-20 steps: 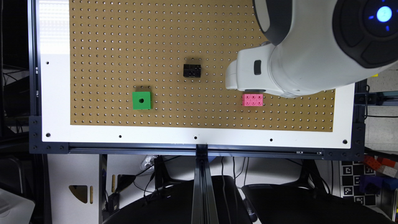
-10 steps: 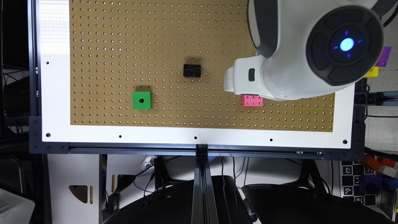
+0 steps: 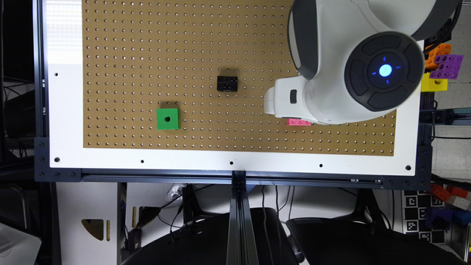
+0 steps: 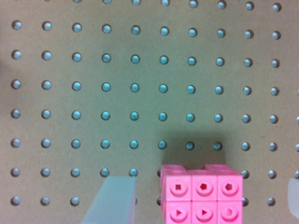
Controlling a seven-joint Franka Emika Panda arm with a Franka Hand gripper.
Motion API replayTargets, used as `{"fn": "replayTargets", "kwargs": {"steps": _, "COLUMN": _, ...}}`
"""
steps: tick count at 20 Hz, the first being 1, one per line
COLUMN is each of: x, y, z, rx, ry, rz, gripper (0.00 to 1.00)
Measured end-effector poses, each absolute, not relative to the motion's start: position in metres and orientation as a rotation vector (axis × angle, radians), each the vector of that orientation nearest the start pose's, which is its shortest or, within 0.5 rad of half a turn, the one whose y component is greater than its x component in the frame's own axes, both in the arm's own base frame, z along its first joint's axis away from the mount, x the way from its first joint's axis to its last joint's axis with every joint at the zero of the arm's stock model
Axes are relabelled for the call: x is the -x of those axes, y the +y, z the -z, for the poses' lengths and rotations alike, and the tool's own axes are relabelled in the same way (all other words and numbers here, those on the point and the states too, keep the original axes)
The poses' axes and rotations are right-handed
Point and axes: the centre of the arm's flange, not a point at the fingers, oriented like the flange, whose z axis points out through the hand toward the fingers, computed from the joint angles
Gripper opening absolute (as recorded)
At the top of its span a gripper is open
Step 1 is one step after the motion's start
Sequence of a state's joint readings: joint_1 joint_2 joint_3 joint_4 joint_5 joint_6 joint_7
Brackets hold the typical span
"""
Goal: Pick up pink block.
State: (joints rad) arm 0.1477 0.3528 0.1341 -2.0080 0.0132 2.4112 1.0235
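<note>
The pink block lies flat on the brown pegboard, its studs facing up. In the wrist view it sits between my gripper's two pale fingers, which stand apart on either side without touching it. In the exterior view only a strip of the pink block peeks out from under the white gripper and the big arm joint above it. The gripper is open and holds nothing.
A black brick and a green one-holed cube rest on the pegboard toward the exterior view's left. Orange, purple and yellow blocks are stacked off the board at the right. A white border frames the board.
The arm has swung lower over the board, its round joint now covering more of the pink block. The blocks have not moved.
</note>
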Motion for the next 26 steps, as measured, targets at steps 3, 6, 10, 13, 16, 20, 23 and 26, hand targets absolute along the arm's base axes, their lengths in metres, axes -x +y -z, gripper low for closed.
{"fn": "replayTargets", "kwargs": {"steps": 3, "x": -0.587, "y": 0.167, "z": -0.272, "rx": 2.848, "ry": 1.140, "rz": 0.004, "gripper": 1.00}}
{"fn": "replayTargets", "kwargs": {"steps": 6, "x": -0.590, "y": 0.167, "z": -0.247, "rx": 2.842, "ry": 1.141, "rz": 0.005, "gripper": 1.00}}
{"fn": "replayTargets", "kwargs": {"steps": 10, "x": -0.598, "y": 0.169, "z": -0.241, "rx": 2.835, "ry": 1.141, "rz": 0.009, "gripper": 1.00}}
{"fn": "replayTargets", "kwargs": {"steps": 13, "x": -0.598, "y": 0.169, "z": -0.239, "rx": 2.836, "ry": 1.141, "rz": 0.007, "gripper": 1.00}}
{"fn": "replayTargets", "kwargs": {"steps": 16, "x": -0.597, "y": 0.169, "z": -0.222, "rx": 2.839, "ry": 1.144, "rz": -0.009, "gripper": 1.00}}
{"fn": "replayTargets", "kwargs": {"steps": 20, "x": -0.598, "y": 0.170, "z": -0.205, "rx": 2.836, "ry": 1.144, "rz": -0.012, "gripper": 1.00}}
{"fn": "replayTargets", "kwargs": {"steps": 23, "x": -0.600, "y": 0.175, "z": -0.207, "rx": 2.835, "ry": 1.135, "rz": -0.005, "gripper": 1.00}}
{"fn": "replayTargets", "kwargs": {"steps": 26, "x": -0.600, "y": 0.177, "z": -0.208, "rx": 2.835, "ry": 1.129, "rz": -0.002, "gripper": 1.00}}
